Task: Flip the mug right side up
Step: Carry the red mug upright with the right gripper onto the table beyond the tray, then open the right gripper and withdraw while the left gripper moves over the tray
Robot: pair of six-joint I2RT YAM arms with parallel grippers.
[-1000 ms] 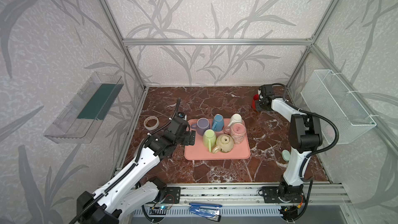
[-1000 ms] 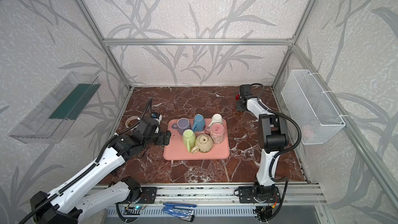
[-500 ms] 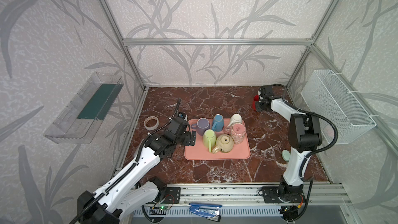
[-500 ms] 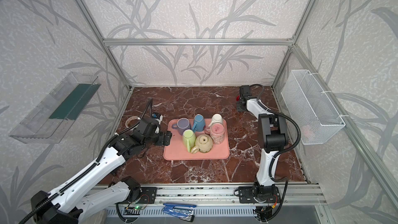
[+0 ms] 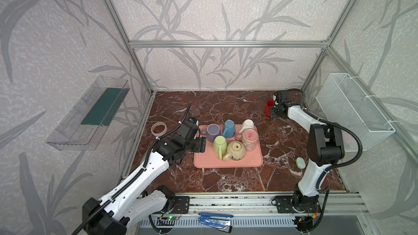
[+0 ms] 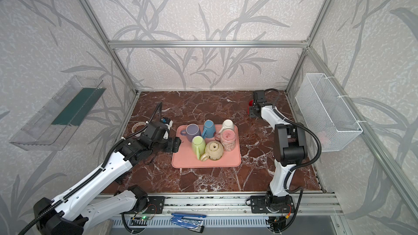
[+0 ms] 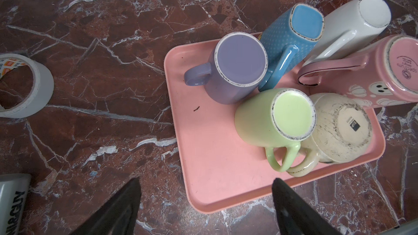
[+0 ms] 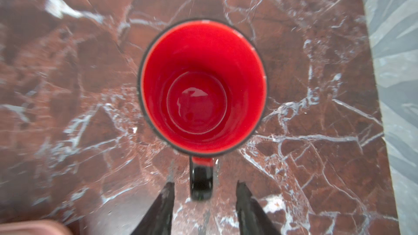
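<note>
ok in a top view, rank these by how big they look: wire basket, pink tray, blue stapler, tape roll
1. wire basket, but it hangs higher, nearer the camera, so its lead is unsure
2. pink tray
3. blue stapler
4. tape roll

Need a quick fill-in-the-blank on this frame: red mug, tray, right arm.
1. The red mug stands ___, mouth up.
2. The pink tray holds ___ mugs, all base up.
3. The right gripper has its fingers apart on either side of the red mug's ___, not closed on it.
Missing words: upright; six; handle.
</note>
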